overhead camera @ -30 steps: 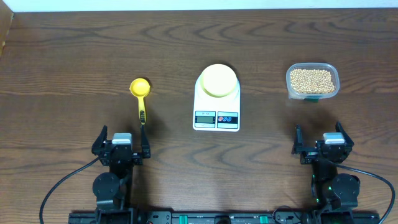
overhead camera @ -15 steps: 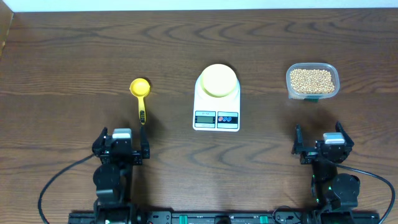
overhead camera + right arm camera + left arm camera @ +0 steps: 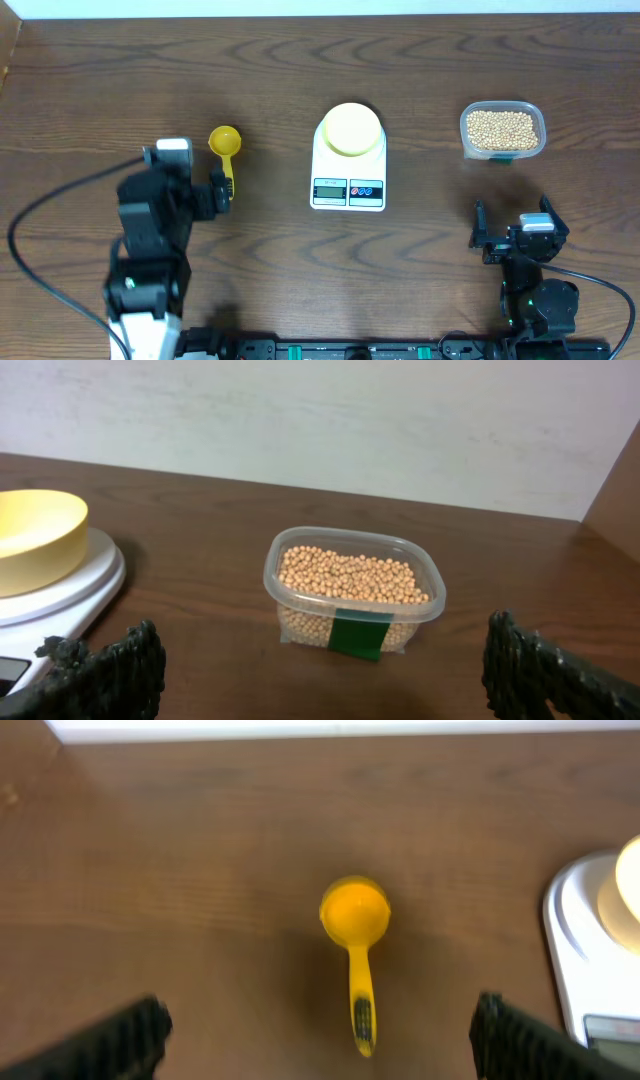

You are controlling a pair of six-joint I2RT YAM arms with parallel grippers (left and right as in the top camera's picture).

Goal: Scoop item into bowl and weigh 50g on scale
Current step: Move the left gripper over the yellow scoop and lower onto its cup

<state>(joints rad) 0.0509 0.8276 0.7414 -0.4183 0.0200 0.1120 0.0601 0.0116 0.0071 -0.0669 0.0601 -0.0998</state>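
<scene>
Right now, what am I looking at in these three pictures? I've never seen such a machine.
This is a robot with two arms at a wooden table, each ending in a two-finger gripper. One picture looks down from above; the other two come from cameras on the wrists, so the dark shapes at their lower corners are the fingers. On the table lie a yellow scoop, a white scale carrying a pale yellow bowl, and a clear tub of beans. The left gripper hovers open near the scoop; the right gripper sits open, facing the tub. Nothing is held.
</scene>
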